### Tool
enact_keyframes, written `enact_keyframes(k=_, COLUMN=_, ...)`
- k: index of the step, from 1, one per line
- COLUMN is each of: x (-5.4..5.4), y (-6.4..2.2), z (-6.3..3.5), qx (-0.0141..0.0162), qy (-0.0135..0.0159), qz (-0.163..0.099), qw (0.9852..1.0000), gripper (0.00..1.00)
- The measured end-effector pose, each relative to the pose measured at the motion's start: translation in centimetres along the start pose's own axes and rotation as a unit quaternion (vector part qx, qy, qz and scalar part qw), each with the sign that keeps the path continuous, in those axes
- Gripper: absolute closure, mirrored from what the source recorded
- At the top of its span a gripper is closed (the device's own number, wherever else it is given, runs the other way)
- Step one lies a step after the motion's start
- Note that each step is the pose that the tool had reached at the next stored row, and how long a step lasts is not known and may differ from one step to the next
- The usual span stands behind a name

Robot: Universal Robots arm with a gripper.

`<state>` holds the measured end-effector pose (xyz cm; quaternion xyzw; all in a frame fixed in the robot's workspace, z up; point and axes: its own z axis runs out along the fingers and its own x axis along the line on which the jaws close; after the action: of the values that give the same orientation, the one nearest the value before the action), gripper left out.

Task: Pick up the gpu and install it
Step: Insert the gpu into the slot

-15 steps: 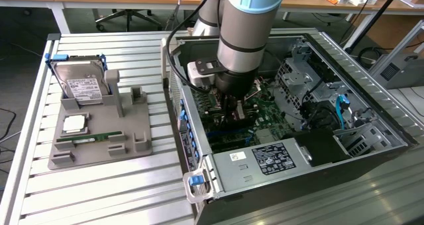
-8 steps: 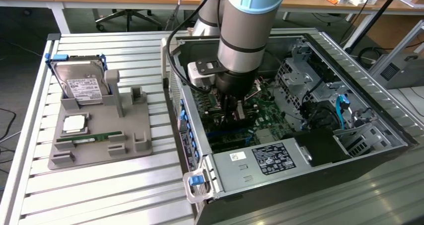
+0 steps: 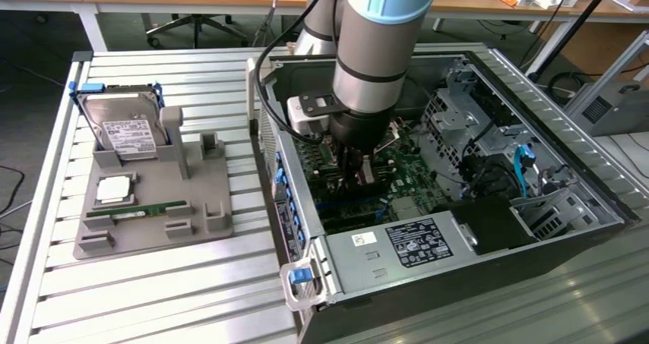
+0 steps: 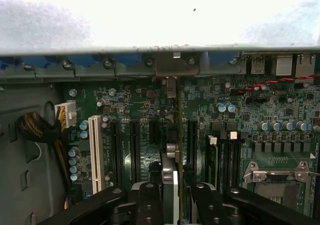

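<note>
The pincer point(image 4: 172, 197) is gripping the gpu point(image 4: 170, 150) edge-on, half-closed, over the motherboard point(image 4: 280, 130). Seating well likely means keeping it upright, aligned with its slot point(image 4: 178, 135).

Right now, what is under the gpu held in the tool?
The gpu, gripped edge-on by the tool, stands over the green motherboard among its black expansion slots. Whether its edge is seated is hidden by the card itself.

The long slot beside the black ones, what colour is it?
White slot, clearest in the wrist view.
</note>
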<state>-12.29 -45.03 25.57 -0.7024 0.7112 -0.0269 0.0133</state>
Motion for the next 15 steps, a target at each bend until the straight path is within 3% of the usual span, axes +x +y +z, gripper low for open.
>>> enact_keyframes(k=12, x=-0.01, y=0.01, z=0.26, qx=0.0000, qy=0.0000, qz=0.000, qw=1.0000, gripper=0.73)
enact_keyframes(k=14, x=0.00, y=0.01, z=0.26, qx=0.0000, qy=0.0000, qz=0.000, qw=1.0000, gripper=0.72)
enact_keyframes(k=15, x=0.00, y=0.01, z=0.26, qx=0.0001, qy=0.0000, qz=0.000, qw=1.0000, gripper=0.66)
